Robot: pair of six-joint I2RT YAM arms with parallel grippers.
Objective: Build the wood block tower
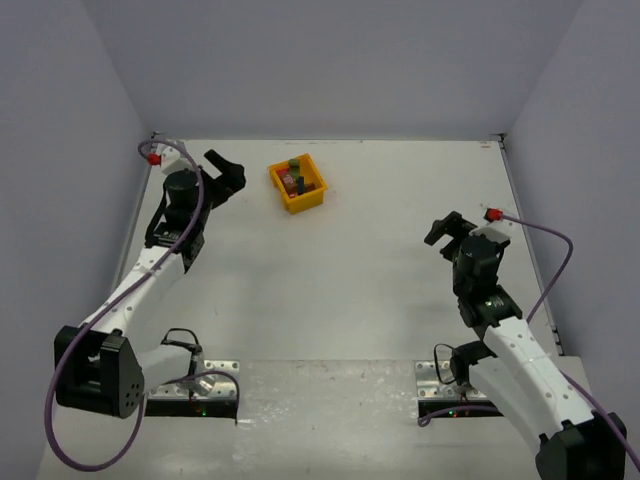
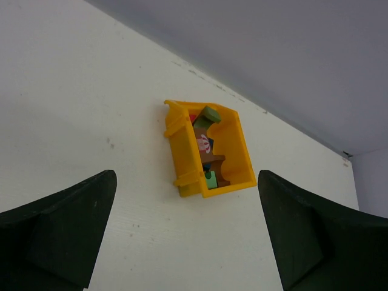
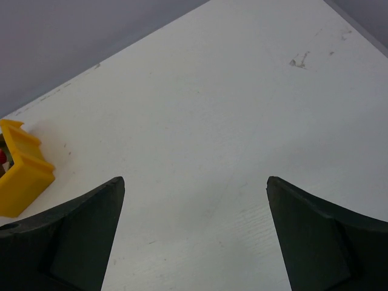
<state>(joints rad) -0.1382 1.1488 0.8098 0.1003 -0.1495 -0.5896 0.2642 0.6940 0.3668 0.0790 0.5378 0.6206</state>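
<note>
Both grippers spread and empty; tower not started, all blocks in bin.
Small painted wooden blocks [image 2: 212, 163] (green arch, brown, pale, red showing) lie jumbled in the yellow plastic bin [image 2: 180, 154], far left-centre of the white table [image 1: 360, 290]. The left gripper [image 1: 228, 172] is near it and the right gripper [image 1: 446, 229] well apart. Likely risk: blocks are packed tight, so fingers could catch the bin wall and drag or tip it, or pinch two at once.

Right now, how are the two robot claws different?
The left gripper sits close beside the yellow bin; the right gripper is far from it. The left gripper's camera shows the wood blocks inside; the right gripper's shows only the bin's edge. Both are open and empty.
</note>
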